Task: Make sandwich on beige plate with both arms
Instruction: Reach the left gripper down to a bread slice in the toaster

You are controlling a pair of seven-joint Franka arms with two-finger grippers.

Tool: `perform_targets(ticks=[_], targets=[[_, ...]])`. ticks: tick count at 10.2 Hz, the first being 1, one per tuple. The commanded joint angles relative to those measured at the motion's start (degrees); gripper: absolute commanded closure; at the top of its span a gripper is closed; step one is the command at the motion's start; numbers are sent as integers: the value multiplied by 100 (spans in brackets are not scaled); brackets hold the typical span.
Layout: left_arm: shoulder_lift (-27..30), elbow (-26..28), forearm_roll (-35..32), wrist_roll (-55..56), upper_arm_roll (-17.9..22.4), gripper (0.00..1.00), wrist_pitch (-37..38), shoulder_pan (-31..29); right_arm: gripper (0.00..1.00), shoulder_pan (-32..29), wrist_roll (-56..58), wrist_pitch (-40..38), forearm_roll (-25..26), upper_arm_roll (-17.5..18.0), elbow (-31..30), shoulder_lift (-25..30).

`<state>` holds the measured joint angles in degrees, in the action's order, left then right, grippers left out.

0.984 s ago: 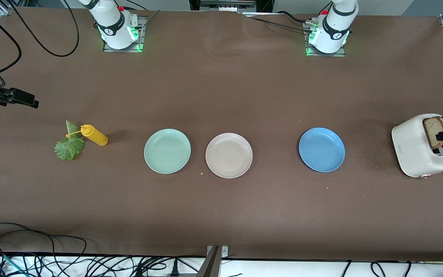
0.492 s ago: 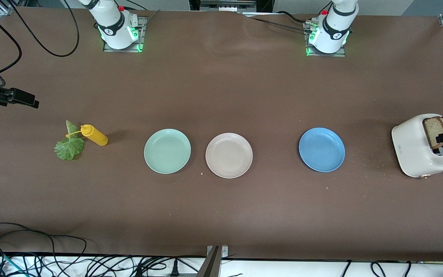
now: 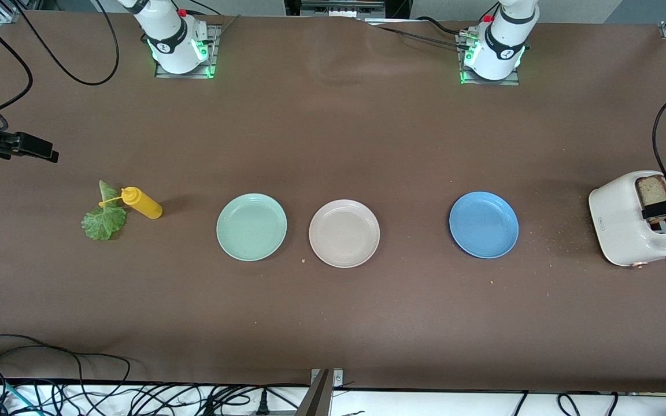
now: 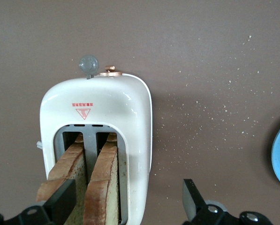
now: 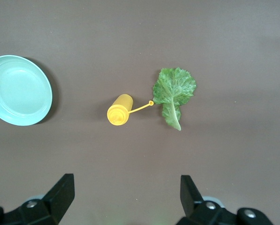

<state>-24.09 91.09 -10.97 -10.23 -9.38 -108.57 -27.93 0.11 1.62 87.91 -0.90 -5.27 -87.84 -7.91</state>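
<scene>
The beige plate (image 3: pixel 344 233) lies bare in the middle of the table. Two brown bread slices (image 3: pixel 659 188) stand in the slots of a white toaster (image 3: pixel 622 219) at the left arm's end. My left gripper (image 4: pixel 128 194) hangs open over the toaster. One of its fingers (image 4: pixel 64 199) is above a bread slice (image 4: pixel 104 180), the other is out past the toaster's side. A green lettuce leaf (image 3: pixel 103 219) lies flat at the right arm's end. My right gripper (image 5: pixel 125 192) is open and holds nothing, high over the table by the lettuce leaf (image 5: pixel 173 91).
A mint-green plate (image 3: pixel 251 226) lies beside the beige one, and a blue plate (image 3: pixel 483 225) lies toward the toaster. A yellow squeeze bottle (image 3: pixel 143 204) lies against the lettuce. Crumbs dot the table between toaster and blue plate. Cables hang along the table's near edge.
The left gripper's finger has slid across the top of the bread toward the table's middle, and its cable has swung inward. The right gripper has not moved.
</scene>
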Motion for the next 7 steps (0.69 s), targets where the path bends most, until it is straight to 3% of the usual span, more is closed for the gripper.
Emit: perform_targets(ticks=[1, 3, 5, 7], targets=[[431, 584, -10, -146, -55, 0, -217, -134, 0, -63, 66, -2, -94, 9, 13, 9], [467, 716, -2, -260, -46, 0, -243, -221, 0, -46, 49, -28, -94, 9, 13, 9], [659, 1241, -2, -260, -46, 3, -689, -292, 0, -55, 66, -28, -94, 9, 4, 9], [835, 1551, -2, -260, 6, 16, -859, -310, 0, -55, 66, -37, -94, 9, 4, 9]])
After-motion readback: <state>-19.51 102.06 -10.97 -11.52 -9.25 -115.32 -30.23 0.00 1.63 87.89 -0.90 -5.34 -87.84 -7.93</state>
